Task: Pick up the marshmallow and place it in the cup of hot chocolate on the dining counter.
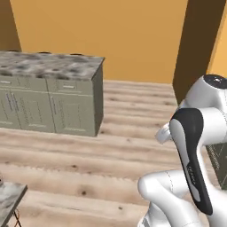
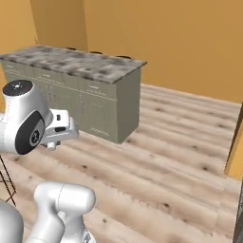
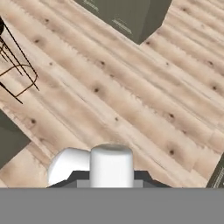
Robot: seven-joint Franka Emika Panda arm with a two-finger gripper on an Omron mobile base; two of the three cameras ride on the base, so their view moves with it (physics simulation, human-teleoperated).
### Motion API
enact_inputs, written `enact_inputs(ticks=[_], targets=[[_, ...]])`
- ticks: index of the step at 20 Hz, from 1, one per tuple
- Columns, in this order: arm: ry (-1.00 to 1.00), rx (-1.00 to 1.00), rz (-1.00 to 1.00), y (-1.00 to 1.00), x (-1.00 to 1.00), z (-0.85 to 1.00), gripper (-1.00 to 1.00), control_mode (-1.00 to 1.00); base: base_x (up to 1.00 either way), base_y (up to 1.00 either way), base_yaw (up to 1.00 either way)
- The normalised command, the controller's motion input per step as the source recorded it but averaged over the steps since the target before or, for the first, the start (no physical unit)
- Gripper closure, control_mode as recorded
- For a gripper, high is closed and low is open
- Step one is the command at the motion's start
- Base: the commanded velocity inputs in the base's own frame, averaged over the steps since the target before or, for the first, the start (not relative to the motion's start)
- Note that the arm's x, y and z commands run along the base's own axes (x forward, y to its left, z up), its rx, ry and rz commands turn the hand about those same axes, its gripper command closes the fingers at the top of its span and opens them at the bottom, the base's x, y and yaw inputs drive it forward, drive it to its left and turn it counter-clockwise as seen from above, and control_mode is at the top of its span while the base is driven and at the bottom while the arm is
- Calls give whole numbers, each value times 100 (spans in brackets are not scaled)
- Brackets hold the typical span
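The cup of hot chocolate is out of view. A corner of a marbled stone top [image 1: 9, 197], which may be the dining counter, juts in at the lower left of the left base view. My arm is folded up close to the base, with the hand [image 2: 59, 127] held high over bare wooden floor [image 3: 131, 96]. Its fingers are closed on the white marshmallow.
A marbled island with drawers and cabinet doors [image 1: 53, 95] [image 2: 85, 95] stands ahead to the left, and its lower corner [image 3: 127, 17] appears in the hand view. A black wire stool [image 3: 15, 70] stands on the floor. Orange walls and a brown pillar [image 1: 195, 44] close the room.
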Motion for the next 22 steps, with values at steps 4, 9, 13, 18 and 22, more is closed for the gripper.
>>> enact_inputs(ticks=[4,9,13,18,22], targets=[[0,0,0,0,0,0,100,100,100,-4,55],[0,0,0,0,0,0,100,100,100,0,59],[0,0,0,0,0,0,100,100,100,0,61],[0,0,0,0,0,0,100,100,88,0,77],[0,0,0,0,0,0,100,100,52,-14,83]])
